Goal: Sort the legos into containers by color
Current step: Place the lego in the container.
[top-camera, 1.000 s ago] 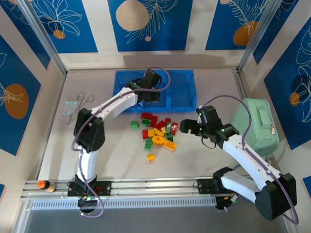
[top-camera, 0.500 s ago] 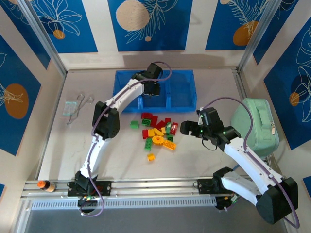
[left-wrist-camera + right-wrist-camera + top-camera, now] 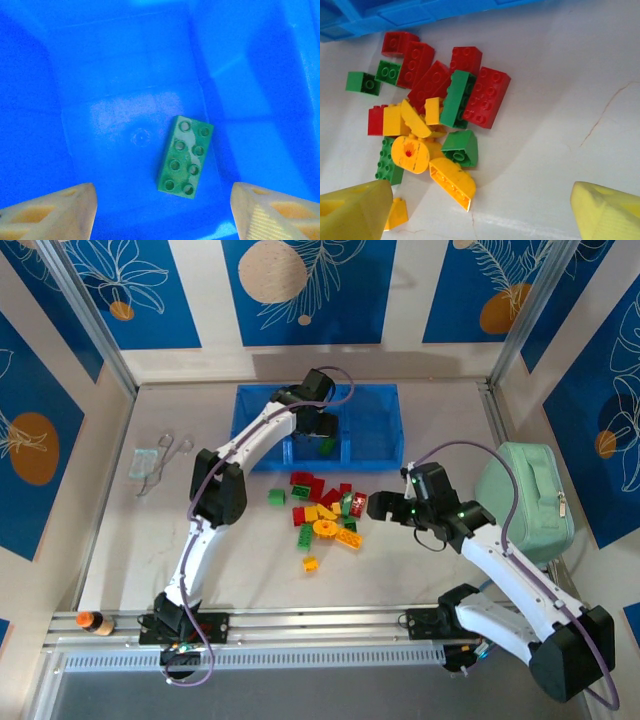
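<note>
Spread and empty, the right gripper (image 3: 373, 506), the nearer one, points at the heap of red, green and yellow plastic bricks (image 3: 326, 512) just ahead.

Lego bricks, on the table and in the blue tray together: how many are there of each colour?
Red bricks: 6, all outside the tray
Green bricks: 6, 1 of them lying in the tray
Yellow pieces: about 6; they overlap, so this count is less sure
Total: about 18
</note>
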